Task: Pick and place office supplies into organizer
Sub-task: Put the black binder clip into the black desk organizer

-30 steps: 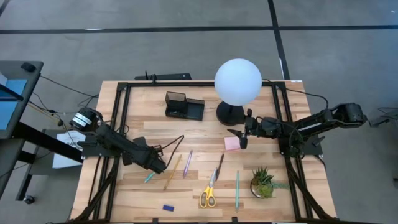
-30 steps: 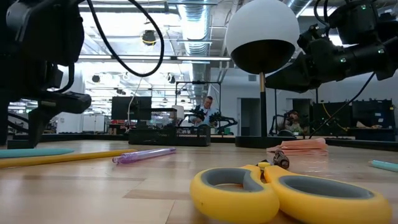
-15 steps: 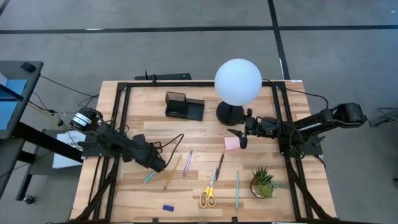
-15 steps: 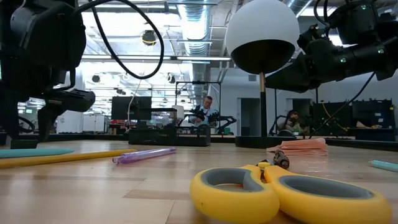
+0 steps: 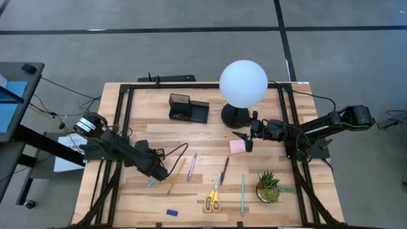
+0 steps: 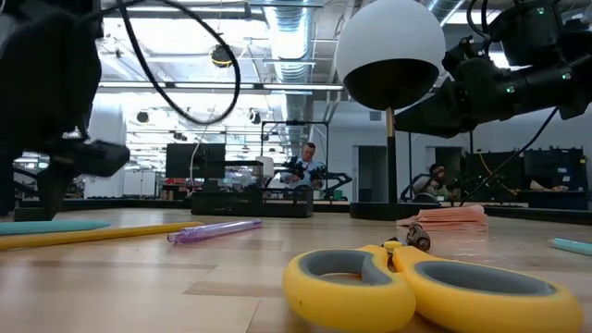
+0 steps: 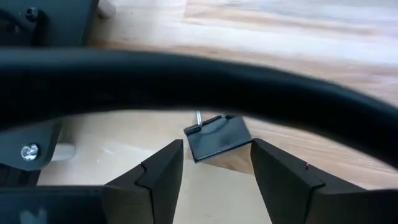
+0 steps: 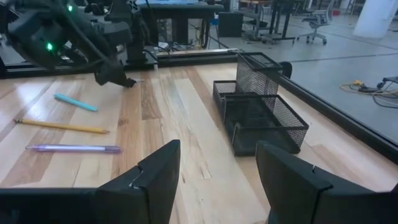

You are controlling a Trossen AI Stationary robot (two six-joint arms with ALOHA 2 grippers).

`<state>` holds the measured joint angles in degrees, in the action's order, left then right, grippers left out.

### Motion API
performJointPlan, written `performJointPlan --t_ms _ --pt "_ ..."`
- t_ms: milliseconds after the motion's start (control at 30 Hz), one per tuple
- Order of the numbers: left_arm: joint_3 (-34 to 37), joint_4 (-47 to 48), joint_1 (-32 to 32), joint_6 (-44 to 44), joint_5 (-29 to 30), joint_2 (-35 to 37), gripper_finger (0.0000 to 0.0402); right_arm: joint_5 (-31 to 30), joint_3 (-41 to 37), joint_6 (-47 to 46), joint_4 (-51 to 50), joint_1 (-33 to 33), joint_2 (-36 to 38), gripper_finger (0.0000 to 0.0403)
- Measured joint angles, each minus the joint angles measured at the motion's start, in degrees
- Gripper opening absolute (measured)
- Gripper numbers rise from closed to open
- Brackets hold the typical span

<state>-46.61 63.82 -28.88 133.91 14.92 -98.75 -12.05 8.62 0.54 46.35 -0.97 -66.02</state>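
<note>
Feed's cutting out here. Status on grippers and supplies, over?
Left gripper open, low over black clip. Right gripper open, above pink pad. Organizer holds no supplies. Nothing in the way.

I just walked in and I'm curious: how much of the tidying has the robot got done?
Nothing is packed yet: the organizer looks empty in the right wrist view. The left gripper is open around the black clip, apparently about to grab it. Scissors, pens and pink pad lie on the table. The right gripper hangs near the pad.

Supplies lie scattered; mesh organizer [image 5: 188, 108] stands apart.
</note>
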Motion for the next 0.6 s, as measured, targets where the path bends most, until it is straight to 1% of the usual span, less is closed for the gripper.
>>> performJointPlan --t_ms 167,300,600 --pt "-0.4 -0.2 0.0 2.0 -0.4 -4.2 0.0184 0.0 0.0 0.0 0.0 0.0 0.0 0.0205" --pt "-0.2 0.1 0.5 2.1 1.0 -4.5 0.0184 0.0 0.0 0.0 0.0 0.0 0.0 0.0205" --pt "-0.1 0.2 0.5 2.3 1.4 -4.6 0.0184 0.0 0.0 0.0 0.0 0.0 0.0 0.0205"
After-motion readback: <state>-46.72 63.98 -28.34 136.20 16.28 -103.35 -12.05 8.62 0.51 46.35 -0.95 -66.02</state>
